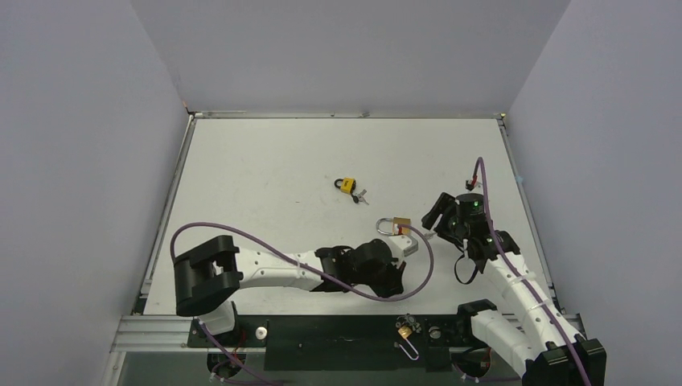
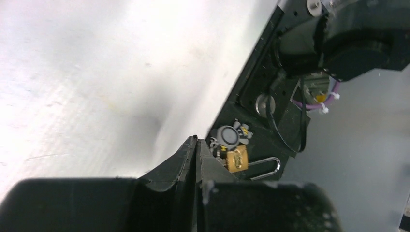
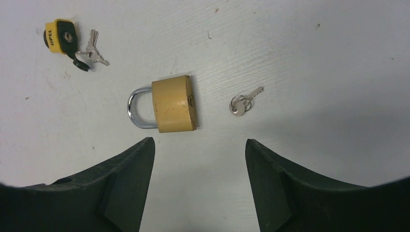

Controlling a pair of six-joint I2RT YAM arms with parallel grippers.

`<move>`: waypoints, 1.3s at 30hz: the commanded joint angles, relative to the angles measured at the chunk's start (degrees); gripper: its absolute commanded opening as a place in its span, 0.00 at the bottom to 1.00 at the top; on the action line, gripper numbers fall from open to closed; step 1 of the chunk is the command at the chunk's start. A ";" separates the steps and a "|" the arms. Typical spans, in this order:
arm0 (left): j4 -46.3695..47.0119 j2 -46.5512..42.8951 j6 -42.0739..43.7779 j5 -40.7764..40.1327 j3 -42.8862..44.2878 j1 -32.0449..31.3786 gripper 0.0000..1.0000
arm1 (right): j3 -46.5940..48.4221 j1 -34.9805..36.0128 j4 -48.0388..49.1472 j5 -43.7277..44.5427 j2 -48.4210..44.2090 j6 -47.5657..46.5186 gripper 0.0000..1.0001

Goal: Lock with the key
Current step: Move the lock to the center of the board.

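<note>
The right end effector (image 3: pixel 199 143) is hanging over the surface (image 3: pixel 314 48) with its jaws standing wide apart and gripping nothing. In the right wrist view, the brass padlock (image 3: pixel 174 104) is lying flat directly ahead of the gap between the fingers. Its shackle is pointing left, with both legs meeting the body, and its keyhole end is facing right. The key (image 3: pixel 240 103), on a small ring, is lying on the surface near the keyhole end. It is not touching the padlock, and its blade is angling up and away to the right. A yellow padlock (image 3: pixel 60 36) with its own keys (image 3: pixel 95 52) just beside it is sitting well apart at the upper left of that view. The left end effector (image 2: pixel 197 145) is showing its fingers pressed fully together with nothing between them. It is pointing toward the near edge of the surface. Beyond its tips, a third padlock (image 2: pixel 237 159), brass with a key bunch at its top, is resting on the black rail (image 2: pixel 251 92) by the arm bases. In the top view the brass padlock (image 1: pixel 396 225) is lying between the two wrists, nearer the right-hand side of the surface.
</note>
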 commanded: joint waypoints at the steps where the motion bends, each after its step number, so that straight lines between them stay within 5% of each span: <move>1: -3.37 -2.65 2.02 2.79 0.58 2.20 0.00 | -2.58 -0.06 1.93 -2.30 -2.32 -1.60 0.64; 5: -6.48 0.72 1.59 3.03 2.96 -0.65 0.22 | -4.68 -0.01 1.96 -2.74 -3.09 -0.74 0.64; 11: -4.82 8.37 -2.68 3.59 6.08 -4.31 0.27 | -5.06 0.06 1.81 -2.30 -3.94 -0.53 0.64; 21: -5.26 12.00 -3.66 2.28 8.04 -4.55 0.25 | -4.67 0.11 0.90 -2.26 -4.34 -1.05 0.64; 33: -5.63 11.81 -3.76 3.65 6.34 -4.49 0.01 | -5.29 0.17 0.87 -2.29 -4.59 -1.22 0.64; 39: -5.72 6.98 -2.94 2.37 3.99 -1.26 0.00 | -5.31 0.16 1.02 -3.24 -4.88 -1.78 0.64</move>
